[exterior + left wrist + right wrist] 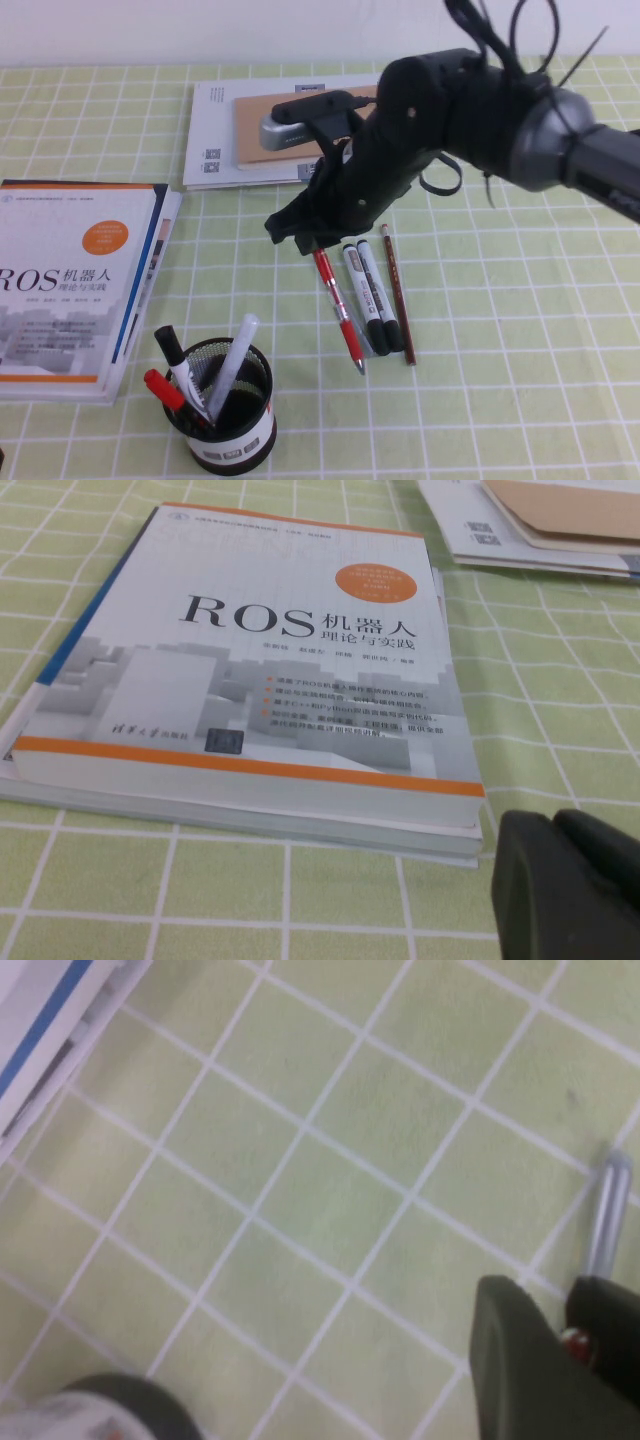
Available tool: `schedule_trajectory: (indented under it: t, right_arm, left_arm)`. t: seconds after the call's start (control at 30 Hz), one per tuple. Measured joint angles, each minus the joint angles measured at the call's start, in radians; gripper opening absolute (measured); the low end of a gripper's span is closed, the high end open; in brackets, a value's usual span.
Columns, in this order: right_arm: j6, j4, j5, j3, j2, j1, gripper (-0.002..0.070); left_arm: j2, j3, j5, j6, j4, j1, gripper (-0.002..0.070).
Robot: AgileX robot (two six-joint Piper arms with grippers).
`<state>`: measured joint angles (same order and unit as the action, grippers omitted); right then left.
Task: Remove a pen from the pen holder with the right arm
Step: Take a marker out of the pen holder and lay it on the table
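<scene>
The left gripper (556, 830), pressed together, sits beside the ROS book (70, 290). Right of the book stands the pen holder (235, 445). Further right, the right gripper (312, 242) pinches a tilted red pen (340, 310), outside the holder, beside two black markers (372, 295).

Red pen (338, 300) top behind right hand (304, 238)
</scene>
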<state>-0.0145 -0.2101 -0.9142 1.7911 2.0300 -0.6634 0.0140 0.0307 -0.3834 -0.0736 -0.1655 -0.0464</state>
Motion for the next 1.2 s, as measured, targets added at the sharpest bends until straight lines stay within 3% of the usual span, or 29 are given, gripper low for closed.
schedule_trajectory:
  t: [0.3,0.97,1.2]
  right_arm:
    - [0.008,0.006,-0.062,0.187,0.164,0.000,0.0053]
    - [0.008,0.053,-0.002,0.203,0.234,0.000,0.0053]
    - [0.008,0.072,0.006,0.203,0.247,0.000,0.0135]
  left_arm:
    - [0.000,0.000,0.000,0.000,0.000,0.000,-0.0008]
    - [0.000,0.000,0.000,0.000,0.000,0.000,-0.0008]
    - [0.000,0.000,0.000,0.000,0.000,0.000,-0.0008]
